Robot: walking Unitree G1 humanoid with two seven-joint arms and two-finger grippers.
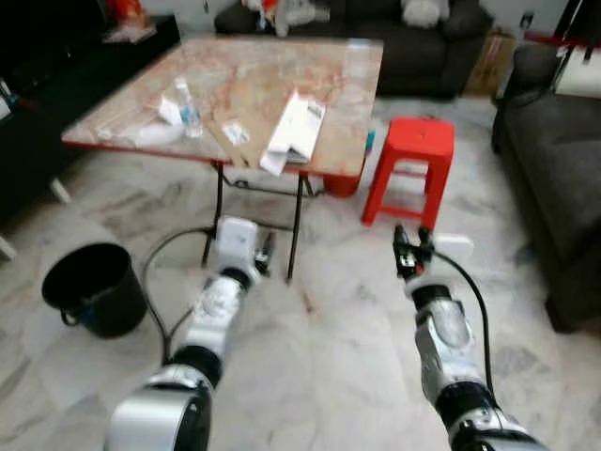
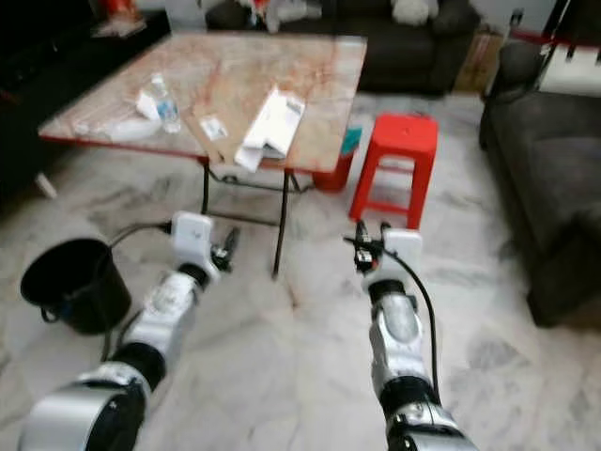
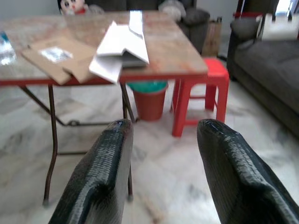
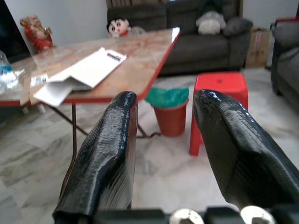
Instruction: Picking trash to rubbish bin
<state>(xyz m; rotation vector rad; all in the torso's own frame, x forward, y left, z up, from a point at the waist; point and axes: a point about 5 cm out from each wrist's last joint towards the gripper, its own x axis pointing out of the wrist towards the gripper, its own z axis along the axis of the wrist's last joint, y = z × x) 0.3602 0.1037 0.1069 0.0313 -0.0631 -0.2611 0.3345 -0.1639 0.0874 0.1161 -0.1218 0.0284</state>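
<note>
Reaching well, you needed both gaping, empty pincers, left pincer (image 1: 266, 252) and right pincer (image 1: 410, 246), carried forward and up to the bench (image 1: 244, 80) trash ahead.

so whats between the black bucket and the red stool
The left eye view shows the table's dark legs on marble floor, between bucket and stool.

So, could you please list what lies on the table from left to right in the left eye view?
Clear plastic wrapping → water bottle → flat cardboard piece → white folded paper box.
</note>
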